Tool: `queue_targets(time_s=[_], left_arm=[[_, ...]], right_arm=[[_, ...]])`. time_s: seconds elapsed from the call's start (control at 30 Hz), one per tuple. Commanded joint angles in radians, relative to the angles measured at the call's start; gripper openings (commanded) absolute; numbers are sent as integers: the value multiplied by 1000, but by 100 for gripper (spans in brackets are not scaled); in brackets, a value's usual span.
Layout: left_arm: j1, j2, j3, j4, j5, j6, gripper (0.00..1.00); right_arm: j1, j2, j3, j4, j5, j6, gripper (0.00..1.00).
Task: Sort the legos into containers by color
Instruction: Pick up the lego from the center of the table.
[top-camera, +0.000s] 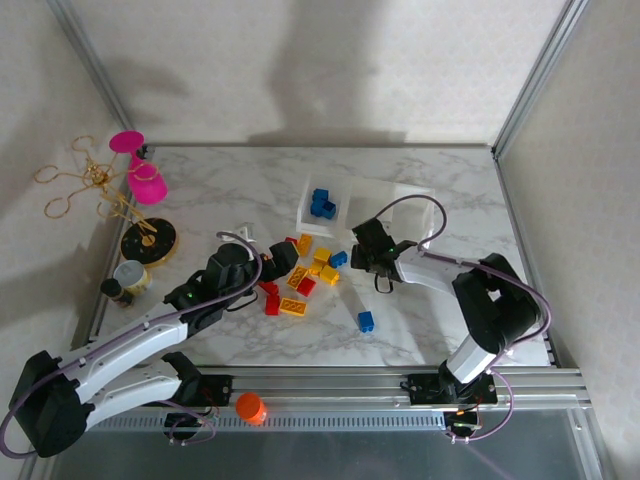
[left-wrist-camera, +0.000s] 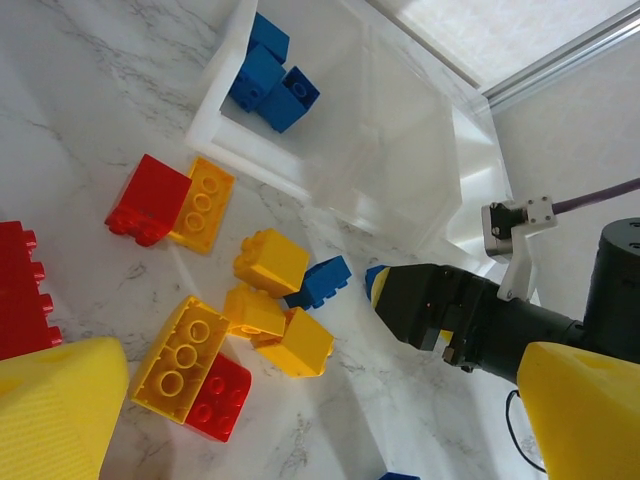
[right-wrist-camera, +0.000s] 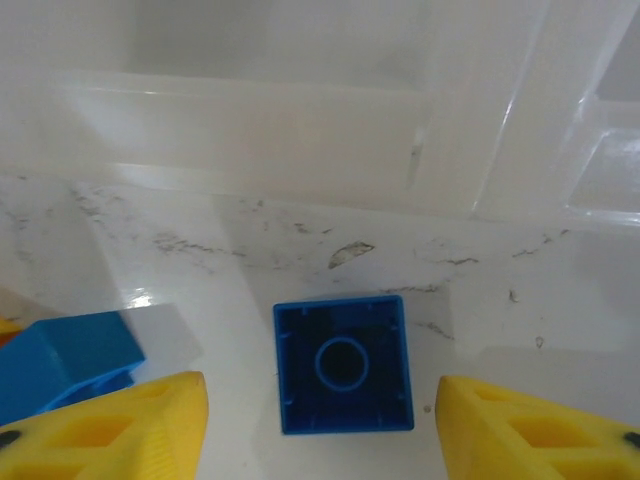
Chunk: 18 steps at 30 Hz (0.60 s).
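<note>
Right gripper (right-wrist-camera: 320, 415) is low at the table, yellow fingers apart and straddling an upside-down blue brick (right-wrist-camera: 343, 365), hollow side up, with gaps on both sides, so nothing is clamped yet; looks lined up to pinch it. The brick sits on the marble just in front of the tray wall (right-wrist-camera: 250, 130). It probably belongs in the end compartment that already holds blue bricks (top-camera: 322, 203). A second blue brick (right-wrist-camera: 65, 360) lies just to its left, close enough to get nudged. Left gripper (left-wrist-camera: 320, 400) hangs over the red and yellow pile (left-wrist-camera: 268, 262) with fingers wide apart, holding nothing. The other two compartments look empty. One loose blue brick (top-camera: 366, 321) lies nearer the bases.
</note>
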Motion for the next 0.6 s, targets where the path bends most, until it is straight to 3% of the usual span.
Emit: queue_targets(time_s=[0.0,0.57], left_arm=[[-10,7,-7,29,-29,-10,100],[-11,-4,-2,0,-61,-9,100]], right_arm=[[-8,33,42,6,51,-9,58],[-13,87,53,22,90,-86,34]])
